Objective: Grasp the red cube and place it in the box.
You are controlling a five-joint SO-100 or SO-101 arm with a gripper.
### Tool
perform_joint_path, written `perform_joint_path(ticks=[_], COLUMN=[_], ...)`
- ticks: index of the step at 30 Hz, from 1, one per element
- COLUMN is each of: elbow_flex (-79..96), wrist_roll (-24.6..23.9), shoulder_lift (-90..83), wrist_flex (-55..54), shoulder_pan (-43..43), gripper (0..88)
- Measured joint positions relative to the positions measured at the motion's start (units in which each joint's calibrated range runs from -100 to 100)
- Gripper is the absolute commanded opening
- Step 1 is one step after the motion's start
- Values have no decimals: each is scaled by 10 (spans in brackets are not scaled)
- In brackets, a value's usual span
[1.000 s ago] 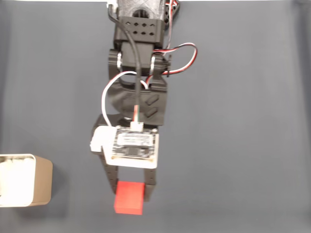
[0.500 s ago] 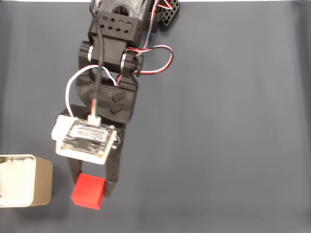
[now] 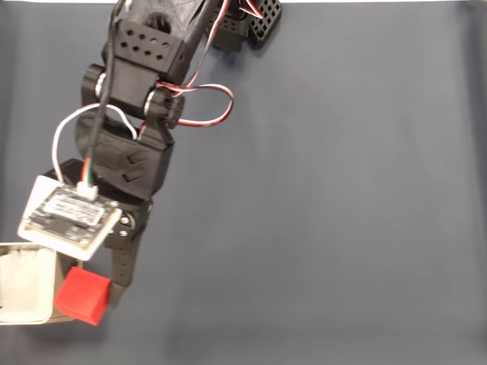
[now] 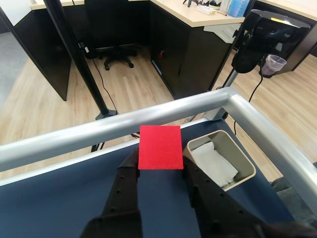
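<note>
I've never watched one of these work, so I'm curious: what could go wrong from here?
The red cube, pinched in the gripper, sits beside the box and overlaps its rim in the fixed view, not its opening. Released now, it might hit the rim or land outside. Travelling low, it could nudge the box along the table.

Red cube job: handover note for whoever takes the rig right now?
Gripper: jaws shut on the red cube, held off the table.
Cube: in the fixed view it sits at the box's right edge, not yet over the opening.
Box: on the dark blue table, upright, open, with white material inside; in the wrist view it lies just right of the cube.
Done: grasp and lift, carry nearly complete.
Left: shift the cube over the box opening, lower, open the jaws, withdraw.
</note>
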Motion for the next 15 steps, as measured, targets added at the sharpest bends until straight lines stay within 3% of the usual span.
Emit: perform_joint_path(ticks=[15], elbow_flex=[-60], wrist_roll=[0], shoulder_lift=[90], wrist_flex=[0], shoulder_pan=[42], gripper=[73])
